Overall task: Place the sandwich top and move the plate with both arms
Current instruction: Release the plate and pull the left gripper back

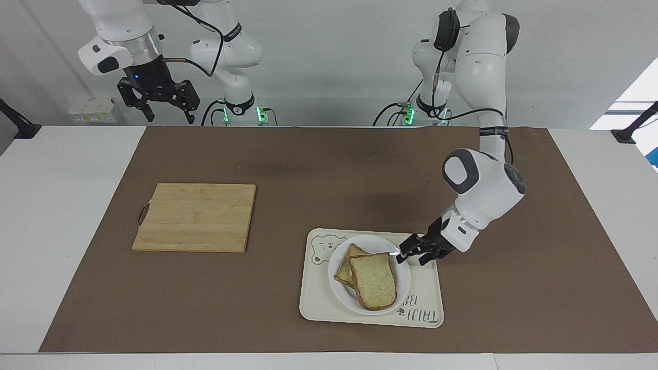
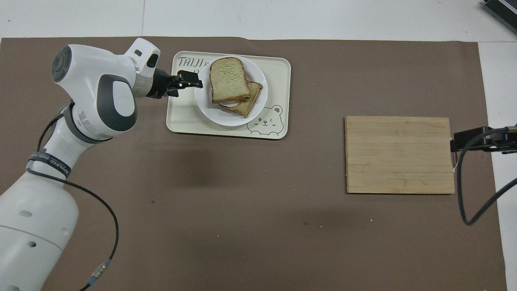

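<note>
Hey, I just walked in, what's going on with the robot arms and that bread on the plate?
The left hand sits low at the rim of the plate, fingers open, not holding it. The plate rests on the cream tray, with the sandwich top lying on a lower slice. The right hand waits raised near its base, open and empty. A wooden cutting board lies bare toward the right arm's end of the table.
</note>
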Available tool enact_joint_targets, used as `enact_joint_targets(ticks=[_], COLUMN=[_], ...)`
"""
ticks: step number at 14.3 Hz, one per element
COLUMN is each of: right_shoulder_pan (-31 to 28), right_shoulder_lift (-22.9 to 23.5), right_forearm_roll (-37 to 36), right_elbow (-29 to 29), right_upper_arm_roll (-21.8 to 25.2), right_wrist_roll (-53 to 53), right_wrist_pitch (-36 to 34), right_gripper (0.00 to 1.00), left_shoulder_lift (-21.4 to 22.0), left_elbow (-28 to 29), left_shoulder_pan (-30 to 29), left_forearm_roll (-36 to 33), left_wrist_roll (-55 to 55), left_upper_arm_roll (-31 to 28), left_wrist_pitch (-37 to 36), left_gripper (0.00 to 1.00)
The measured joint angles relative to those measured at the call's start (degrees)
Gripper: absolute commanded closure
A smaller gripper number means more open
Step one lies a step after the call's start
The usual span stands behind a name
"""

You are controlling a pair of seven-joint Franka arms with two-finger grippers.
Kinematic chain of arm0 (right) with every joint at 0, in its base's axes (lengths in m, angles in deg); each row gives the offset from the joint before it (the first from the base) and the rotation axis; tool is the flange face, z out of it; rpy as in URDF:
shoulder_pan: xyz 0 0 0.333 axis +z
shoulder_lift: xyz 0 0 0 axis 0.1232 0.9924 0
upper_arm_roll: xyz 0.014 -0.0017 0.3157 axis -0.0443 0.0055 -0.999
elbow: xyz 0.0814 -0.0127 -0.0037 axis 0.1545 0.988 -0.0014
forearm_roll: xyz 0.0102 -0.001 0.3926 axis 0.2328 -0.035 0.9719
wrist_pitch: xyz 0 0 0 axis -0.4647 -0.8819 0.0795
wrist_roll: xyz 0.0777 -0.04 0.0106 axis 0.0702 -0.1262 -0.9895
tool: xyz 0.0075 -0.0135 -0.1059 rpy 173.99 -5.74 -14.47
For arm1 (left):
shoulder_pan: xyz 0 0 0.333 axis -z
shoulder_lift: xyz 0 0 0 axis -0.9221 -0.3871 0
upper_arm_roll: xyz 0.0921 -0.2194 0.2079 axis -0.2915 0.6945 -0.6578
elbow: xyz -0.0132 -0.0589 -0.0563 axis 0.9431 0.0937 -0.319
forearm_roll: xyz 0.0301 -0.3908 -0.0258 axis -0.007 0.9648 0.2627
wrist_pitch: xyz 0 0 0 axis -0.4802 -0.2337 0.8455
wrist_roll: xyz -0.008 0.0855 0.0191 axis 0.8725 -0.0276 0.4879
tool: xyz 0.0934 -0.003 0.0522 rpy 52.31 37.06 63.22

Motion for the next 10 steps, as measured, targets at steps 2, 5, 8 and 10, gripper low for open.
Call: enact_joint_targets(ticks=[2,5,8,10], right_shoulder_pan=[0.0,0.0,0.0,0.0], right_shoulder_lift=[0.0,0.0,0.0,0.0], right_forearm_roll=[0.0,0.0,0.0,0.0], right_elbow=[0.0,0.0,0.0,0.0], right_upper_arm_roll=[0.0,0.0,0.0,0.0], right_wrist_roll=[0.0,0.0,0.0,0.0], right_wrist_pitch=[0.0,0.0,0.0,0.0], right_gripper=[0.0,0.0,0.0,0.0], left_shoulder_lift=[3.1,7.4,11.7,15.6], left_elbow=[0.1,0.1,0.1,0.1], left_shoulder_pan=[0.0,0.0,0.0,-0.2], left_forearm_roll=[-4.4,-16.2,-24.9,-27.8], left_wrist_roll=[-2.2,-7.8,-8.5,-6.7], left_upper_arm_roll=[-2.1,-2.6,-3.6,-4.3], left_wrist_pitch=[-4.6,-10.9,-18.5,-24.0], left_gripper=[0.0,0.0,0.0,0.0])
